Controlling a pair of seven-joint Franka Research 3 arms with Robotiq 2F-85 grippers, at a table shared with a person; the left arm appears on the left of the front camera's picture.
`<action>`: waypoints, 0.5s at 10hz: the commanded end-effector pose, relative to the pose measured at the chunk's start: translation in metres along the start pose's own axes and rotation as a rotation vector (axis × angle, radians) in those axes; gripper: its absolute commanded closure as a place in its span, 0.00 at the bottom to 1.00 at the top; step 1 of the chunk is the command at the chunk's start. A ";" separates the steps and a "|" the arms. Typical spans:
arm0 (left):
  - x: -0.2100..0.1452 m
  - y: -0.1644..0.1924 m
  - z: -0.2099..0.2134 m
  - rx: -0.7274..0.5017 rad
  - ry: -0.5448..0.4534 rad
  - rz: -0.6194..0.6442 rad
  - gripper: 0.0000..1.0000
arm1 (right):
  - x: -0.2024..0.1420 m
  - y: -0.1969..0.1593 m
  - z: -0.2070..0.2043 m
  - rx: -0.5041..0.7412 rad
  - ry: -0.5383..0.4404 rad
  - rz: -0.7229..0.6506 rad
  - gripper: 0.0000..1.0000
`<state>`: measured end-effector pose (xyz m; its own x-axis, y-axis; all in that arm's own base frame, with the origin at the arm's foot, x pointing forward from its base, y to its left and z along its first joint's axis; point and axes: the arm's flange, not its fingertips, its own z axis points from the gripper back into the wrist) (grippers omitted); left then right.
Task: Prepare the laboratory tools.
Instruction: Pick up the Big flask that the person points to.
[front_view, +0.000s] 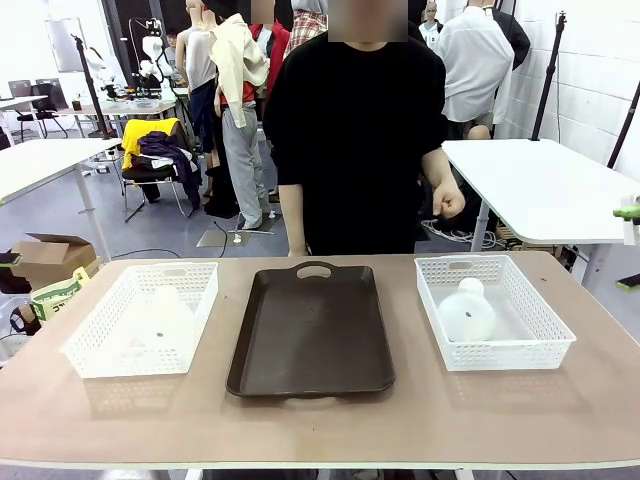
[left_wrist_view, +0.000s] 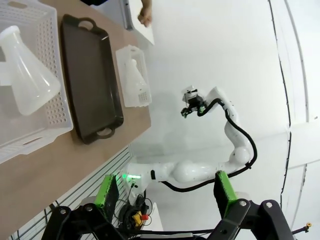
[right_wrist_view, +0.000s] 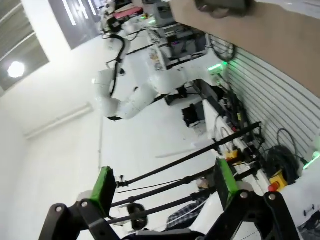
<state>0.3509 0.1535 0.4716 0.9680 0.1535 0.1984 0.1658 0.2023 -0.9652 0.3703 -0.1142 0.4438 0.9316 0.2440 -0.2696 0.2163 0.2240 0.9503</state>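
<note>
The task is judged to be at its opening step: neither flask is gripped, and both are found in their baskets. The left flask is located inside the left basket at the lower left of the front view. The right flask is located inside the right basket at the lower right. Each lies on its side. Between the baskets, the tray is laid bare on the surface. The left gripper is shown at the bottom edge of the left wrist view with its fingers spread apart and nothing between them, off the edge of the surface and well apart from the baskets. The right gripper is presented likewise in the right wrist view, spread apart and unloaded. The next move is judged to call for one gripper to be lowered into a basket and closed on a flask neck, since the narrow neck is better suited to the finger span than the wide base. The flasks are conical, frosted and translucent; their smooth walls are likely to be slippery, so a centred grip is advised. The baskets are formed of white plastic mesh with solid rims. The tray is dark brown, rectangular and matte, with rounded corners and a cut-out handle at each short end.
</note>
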 end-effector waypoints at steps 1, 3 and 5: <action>0.000 0.004 0.004 -0.050 -0.015 -0.014 0.00 | 0.005 0.000 -0.005 -0.028 -0.003 0.079 0.00; 0.000 0.002 0.001 -0.062 0.013 -0.034 0.00 | 0.006 0.011 -0.008 -0.028 -0.005 0.112 0.00; 0.003 -0.006 -0.005 -0.055 -0.029 -0.037 0.00 | 0.006 0.004 -0.006 -0.025 0.004 0.083 0.00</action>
<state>0.3513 0.1504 0.4713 0.9676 0.1423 0.2085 0.1852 0.1610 -0.9694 0.3750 -0.1045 0.4492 0.9470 0.2656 -0.1806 0.1214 0.2246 0.9669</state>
